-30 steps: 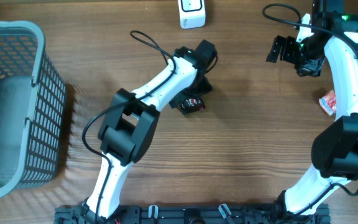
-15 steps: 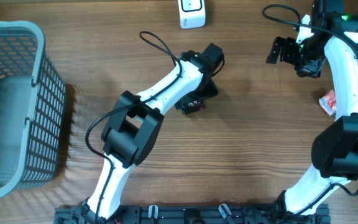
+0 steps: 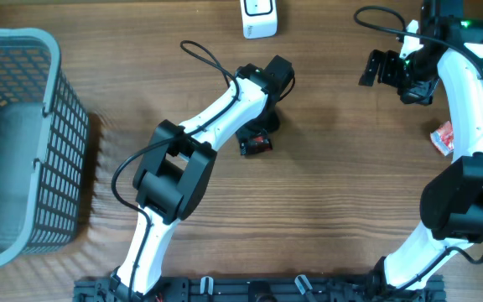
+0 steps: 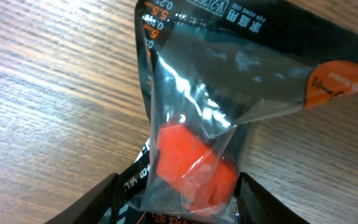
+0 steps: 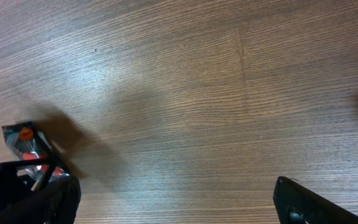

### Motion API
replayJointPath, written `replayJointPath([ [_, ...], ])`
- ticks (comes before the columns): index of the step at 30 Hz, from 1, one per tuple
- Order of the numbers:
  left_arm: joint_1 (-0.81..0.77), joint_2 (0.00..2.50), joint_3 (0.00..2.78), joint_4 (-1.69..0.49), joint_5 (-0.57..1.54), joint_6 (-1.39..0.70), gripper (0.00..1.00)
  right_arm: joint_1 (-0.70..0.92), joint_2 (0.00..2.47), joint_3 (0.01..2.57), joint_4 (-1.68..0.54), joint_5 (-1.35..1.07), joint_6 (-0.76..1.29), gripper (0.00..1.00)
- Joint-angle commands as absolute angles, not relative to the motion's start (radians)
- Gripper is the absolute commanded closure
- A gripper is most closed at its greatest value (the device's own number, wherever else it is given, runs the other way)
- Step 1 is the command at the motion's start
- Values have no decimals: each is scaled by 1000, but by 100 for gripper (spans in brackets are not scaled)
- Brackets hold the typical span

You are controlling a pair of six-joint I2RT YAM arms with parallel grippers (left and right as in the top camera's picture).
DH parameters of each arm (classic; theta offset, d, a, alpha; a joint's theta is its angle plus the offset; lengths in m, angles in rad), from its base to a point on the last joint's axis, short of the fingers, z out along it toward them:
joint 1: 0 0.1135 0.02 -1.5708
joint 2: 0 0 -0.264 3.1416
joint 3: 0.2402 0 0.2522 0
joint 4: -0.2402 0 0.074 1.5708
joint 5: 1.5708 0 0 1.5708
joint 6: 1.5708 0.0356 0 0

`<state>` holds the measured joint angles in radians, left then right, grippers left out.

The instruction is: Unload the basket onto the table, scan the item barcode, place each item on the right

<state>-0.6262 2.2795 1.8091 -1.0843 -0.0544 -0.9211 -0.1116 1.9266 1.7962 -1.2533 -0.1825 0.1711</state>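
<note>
Scanner (image 3: 259, 17) is cut off by the top edge. The packet (image 4: 194, 118) lies on the table (image 3: 334, 193), nearer the arm bases than the scanner, and from above it is mostly hidden under the left gripper (image 3: 258, 134). Its fingers sit close on both sides; clamped or not, cannot tell. Right gripper (image 3: 381, 67), right of the scanner, gapes wide and holds nothing. Basket (image 3: 57, 126), far left of the scanner, has a grey patch inside, unclear what. The packet's long axis runs along the fingers, black printed end away from the wrist.
</note>
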Motion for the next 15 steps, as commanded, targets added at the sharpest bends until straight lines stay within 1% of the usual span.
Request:
replayJointPath([
  [1, -625, 2288, 1799, -1114, -61, -919, 41, -104, 1927, 1804, -1256, -186, 161, 0],
  [4, -625, 2288, 1799, -1139, -60, -920, 29, -104, 1927, 1804, -1256, -186, 161, 0],
  [5, -626, 2288, 1799, -1147, -59, -920, 21, -104, 1927, 1804, -1256, -186, 160, 0],
  [7, -626, 2288, 1799, -1160, -56, -920, 16, -104, 1927, 1804, -1257, -186, 160, 0],
  [8, -626, 2288, 1799, -1168, -52, -920, 11, -104, 1927, 1804, -1256, -186, 160, 0],
  [10, -626, 2288, 1799, -1177, -28, -920, 10, -104, 1927, 1804, -1256, -189, 160, 0],
  [11, -626, 2288, 1799, -1177, -13, -920, 11, -104, 1927, 1804, -1256, -190, 160, 0],
  [12, -626, 2288, 1799, -1176, -4, -921, 18, -104, 1927, 1804, -1256, -189, 160, 0],
  [14, -626, 2288, 1799, -1174, 4, -921, 40, -104, 1927, 1804, -1256, -190, 160, 0],
  [15, -626, 2288, 1799, -1172, 4, -920, 47, -104, 1927, 1804, -1256, -190, 160, 0],
])
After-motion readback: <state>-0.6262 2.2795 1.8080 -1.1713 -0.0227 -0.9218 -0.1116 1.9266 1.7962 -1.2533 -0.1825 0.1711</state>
